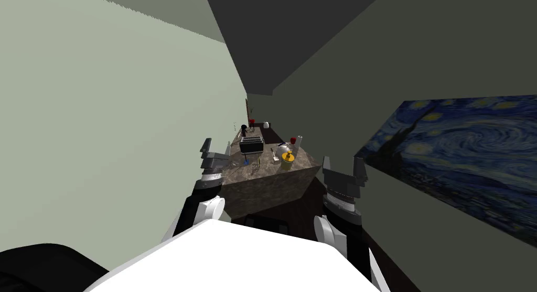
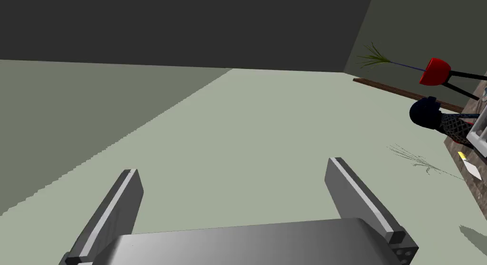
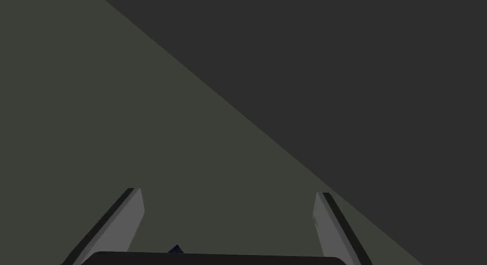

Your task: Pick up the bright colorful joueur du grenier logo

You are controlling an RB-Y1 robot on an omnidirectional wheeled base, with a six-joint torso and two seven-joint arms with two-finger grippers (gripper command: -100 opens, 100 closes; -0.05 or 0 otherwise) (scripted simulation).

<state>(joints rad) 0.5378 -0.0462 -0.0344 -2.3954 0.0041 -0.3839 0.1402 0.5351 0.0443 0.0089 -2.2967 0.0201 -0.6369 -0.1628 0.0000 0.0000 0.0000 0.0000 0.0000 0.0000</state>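
Marbled bench (image 1: 262,189) ahead carries what looks like the yellow-orange logo (image 1: 288,158) near its right edge, so with left pincer (image 1: 216,146) and right pincer (image 1: 342,165) both spread apart, I'd roll closer before reaching.

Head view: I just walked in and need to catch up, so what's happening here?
Nothing is being handled yet. The robot faces a mottled brown counter with both arms held forward. The left pincer is by the counter's near left corner, the right pincer off its right side; both are open and empty. A yellow and orange object, likely the logo, sits untouched on the counter near a black toaster.
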